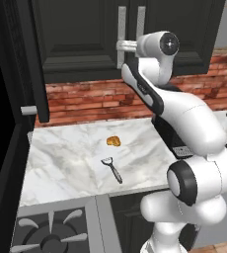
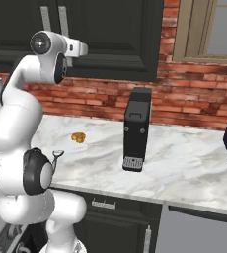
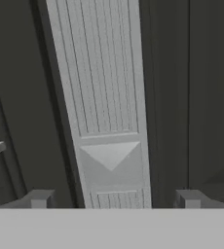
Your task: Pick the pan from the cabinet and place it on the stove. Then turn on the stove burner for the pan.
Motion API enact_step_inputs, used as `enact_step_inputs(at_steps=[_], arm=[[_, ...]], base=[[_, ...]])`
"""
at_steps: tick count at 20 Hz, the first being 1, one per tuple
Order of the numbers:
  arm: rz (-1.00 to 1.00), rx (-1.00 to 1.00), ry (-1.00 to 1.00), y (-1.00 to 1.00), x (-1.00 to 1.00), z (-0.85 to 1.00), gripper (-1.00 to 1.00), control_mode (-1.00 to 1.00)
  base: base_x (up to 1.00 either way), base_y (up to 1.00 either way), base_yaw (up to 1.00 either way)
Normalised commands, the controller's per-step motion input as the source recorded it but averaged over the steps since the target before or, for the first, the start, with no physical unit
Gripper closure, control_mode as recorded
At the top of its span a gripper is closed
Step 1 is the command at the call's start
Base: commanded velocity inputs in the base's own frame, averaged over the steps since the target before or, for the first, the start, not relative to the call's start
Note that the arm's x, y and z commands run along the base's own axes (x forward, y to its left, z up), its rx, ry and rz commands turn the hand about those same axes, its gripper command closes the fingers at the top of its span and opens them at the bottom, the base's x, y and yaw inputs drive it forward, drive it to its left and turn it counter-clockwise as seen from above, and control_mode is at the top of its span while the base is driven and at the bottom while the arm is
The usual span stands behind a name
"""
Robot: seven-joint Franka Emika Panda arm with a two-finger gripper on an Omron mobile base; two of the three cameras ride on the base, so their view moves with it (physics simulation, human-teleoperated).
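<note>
White arm reared high and bent toward the dark cabinet point(image 1: 81, 34), closed above the marble counter point(image 1: 71, 158), stove point(image 1: 51, 232) at lower left, gripper point(image 3: 115, 199) released wide — fingers point(image 3: 38, 198) astride a silver bar handle point(image 3: 106, 121), no readable writing.

Cabinet point(image 1: 81, 34): dark black-green, wall-mounted above the brick backsplash, with panelled doors closed. Fitted with two long vertical silver bar handles point(image 1: 121, 34) set side by side at the meeting edges of the doors. In the hand view, one ribbed silver handle point(image 3: 104, 107) seen close up, running top to bottom against the dark door.

Stove point(image 1: 51, 232): grey steel top with light grey pronged grates, at the lower left of the left base view, adjoining the marble counter's left end.
</note>
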Motion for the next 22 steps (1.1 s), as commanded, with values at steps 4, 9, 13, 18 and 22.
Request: enact_step_inputs(at_steps=[4,9,13,18,22], arm=[[0.0,0.0,0.0,0.06,0.61,0.0,-1.0,-1.0],[-0.01,0.0,0.01,0.0,0.59,0.0,-1.0,-1.0],[0.0,0.0,0.01,0.01,0.28,-0.03,-1.0,-1.0],[0.0,0.0,0.01,0.06,0.18,-0.04,1.0,-1.0],[0.0,0.0,0.06,0.0,0.04,-0.01,1.0,-1.0]], base=[[0.0,0.0,0.0],[0.0,0.0,0.0],[0.0,0.0,0.0],[0.0,0.0,0.0],[0.0,0.0,0.0]])
